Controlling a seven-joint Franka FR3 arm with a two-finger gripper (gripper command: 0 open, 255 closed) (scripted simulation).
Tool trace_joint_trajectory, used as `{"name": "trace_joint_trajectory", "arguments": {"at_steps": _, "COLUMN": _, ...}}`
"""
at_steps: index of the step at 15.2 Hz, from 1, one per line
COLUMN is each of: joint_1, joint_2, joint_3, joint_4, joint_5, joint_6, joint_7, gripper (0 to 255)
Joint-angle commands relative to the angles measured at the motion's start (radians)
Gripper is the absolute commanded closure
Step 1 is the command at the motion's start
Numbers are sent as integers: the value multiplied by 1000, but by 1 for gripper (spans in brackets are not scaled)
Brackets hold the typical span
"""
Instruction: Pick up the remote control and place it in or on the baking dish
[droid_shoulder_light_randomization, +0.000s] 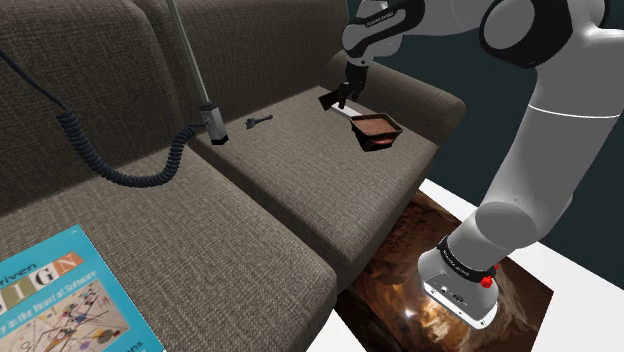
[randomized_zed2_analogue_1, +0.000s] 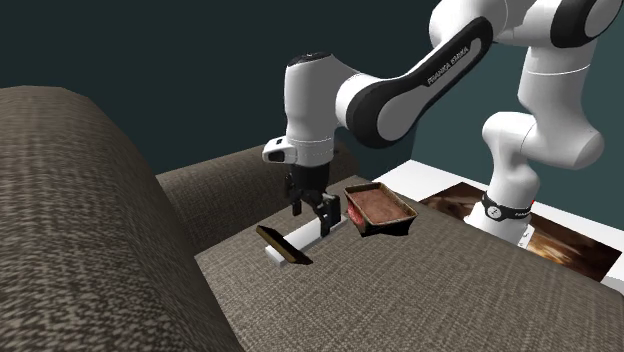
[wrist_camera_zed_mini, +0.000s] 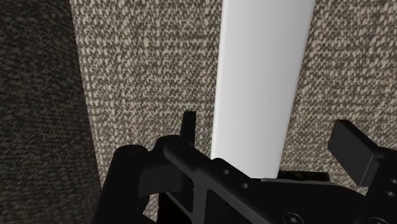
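The claw (randomized_zed2_analogue_1: 314, 214) is hanging open over the sofa cushion (randomized_zed2_analogue_1: 400, 290), its two fingers straddling a long white remote (wrist_camera_zed_mini: 261, 83) without touching it. The remote is resting on the cushion, just beside the brown baking dish (randomized_zed2_analogue_1: 378, 208).

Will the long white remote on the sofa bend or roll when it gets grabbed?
Likely stiff: the remote looks like a straight bar. Probably won't roll, since it looks flat on the sofa cushion. Its smooth face might slip.
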Motion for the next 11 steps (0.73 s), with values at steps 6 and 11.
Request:
{"name": "trace_joint_trajectory", "arguments": {"at_steps": 6, "joint_1": -5, "joint_2": 40, "joint_3": 3, "joint_4": -22, "joint_5": 9, "joint_6": 62, "joint_7": -9, "gripper": 0}}
{"name": "trace_joint_trajectory", "arguments": {"at_steps": 11, "joint_1": -5, "joint_2": 40, "joint_3": 3, "joint_4": -22, "joint_5": 9, "joint_6": 62, "joint_7": -9, "gripper": 0}}
